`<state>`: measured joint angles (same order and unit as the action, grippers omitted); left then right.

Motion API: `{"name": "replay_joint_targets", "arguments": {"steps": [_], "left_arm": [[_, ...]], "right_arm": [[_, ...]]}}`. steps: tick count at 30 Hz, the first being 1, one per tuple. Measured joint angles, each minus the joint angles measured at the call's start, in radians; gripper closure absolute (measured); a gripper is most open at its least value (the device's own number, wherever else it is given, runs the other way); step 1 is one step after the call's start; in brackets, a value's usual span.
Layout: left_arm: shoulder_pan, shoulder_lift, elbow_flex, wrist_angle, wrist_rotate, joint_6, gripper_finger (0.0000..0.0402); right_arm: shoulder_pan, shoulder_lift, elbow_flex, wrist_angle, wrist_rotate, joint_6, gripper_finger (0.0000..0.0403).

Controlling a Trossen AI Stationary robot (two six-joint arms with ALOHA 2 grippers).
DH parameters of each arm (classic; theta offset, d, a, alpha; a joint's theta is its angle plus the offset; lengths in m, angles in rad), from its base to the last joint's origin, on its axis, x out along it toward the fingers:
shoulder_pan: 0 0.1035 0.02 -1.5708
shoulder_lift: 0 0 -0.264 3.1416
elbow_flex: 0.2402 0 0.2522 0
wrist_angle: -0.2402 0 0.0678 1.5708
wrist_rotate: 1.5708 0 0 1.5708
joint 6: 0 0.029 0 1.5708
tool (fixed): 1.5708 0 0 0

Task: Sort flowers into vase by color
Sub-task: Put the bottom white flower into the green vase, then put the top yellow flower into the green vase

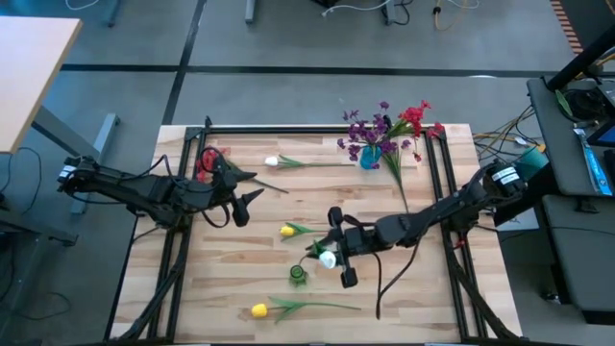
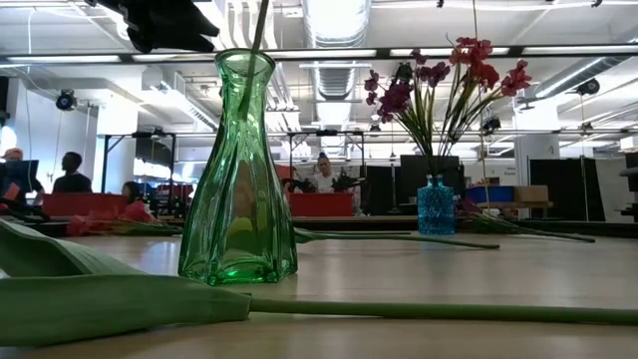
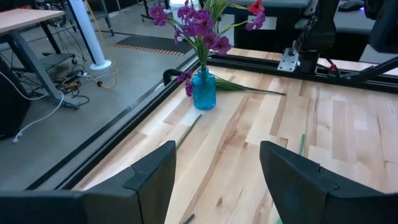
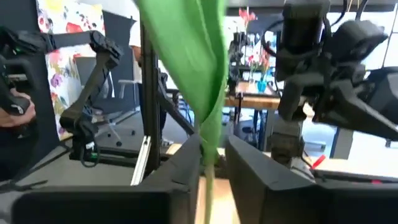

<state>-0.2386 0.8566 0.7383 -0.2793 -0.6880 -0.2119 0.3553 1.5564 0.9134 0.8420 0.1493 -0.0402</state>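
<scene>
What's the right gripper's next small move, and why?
Probably open fully and lift clear. The right gripper has its fingers close around the white tulip's stem, and in the low view that stem already runs down into the green vase.

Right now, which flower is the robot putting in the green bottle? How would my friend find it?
Find the wooden table and the small green vase near its front middle. Right above it the right gripper holds a white tulip by its stem, which pokes down into the vase. The other tulips lie flat on the wood; this one alone hangs in the air.
</scene>
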Motion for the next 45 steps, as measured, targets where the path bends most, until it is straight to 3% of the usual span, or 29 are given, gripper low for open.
{"name": "replay_joint_targets", "arguments": {"steps": [11,25,33,45], "left_arm": [[0.0,0.0,0.0,0.0,0.0,-0.016,0.0185],[0.0,0.0,0.0,-0.001,0.0,-0.018,0.0185],[0.0,0.0,0.0,-0.001,0.0,-0.018,0.0185],[0.0,-0.001,0.0,-0.001,0.0,-0.018,0.0185]], "right_arm": [[-0.003,-0.022,0.0,-0.136,0.008,0.055,0.021],[-0.003,-0.199,0.0,-0.48,0.036,0.188,0.0082],[-0.003,-0.33,0.0,-0.726,0.047,0.32,0.0065],[-0.003,-0.454,0.0,-1.234,0.305,0.585,0.0076]]}}
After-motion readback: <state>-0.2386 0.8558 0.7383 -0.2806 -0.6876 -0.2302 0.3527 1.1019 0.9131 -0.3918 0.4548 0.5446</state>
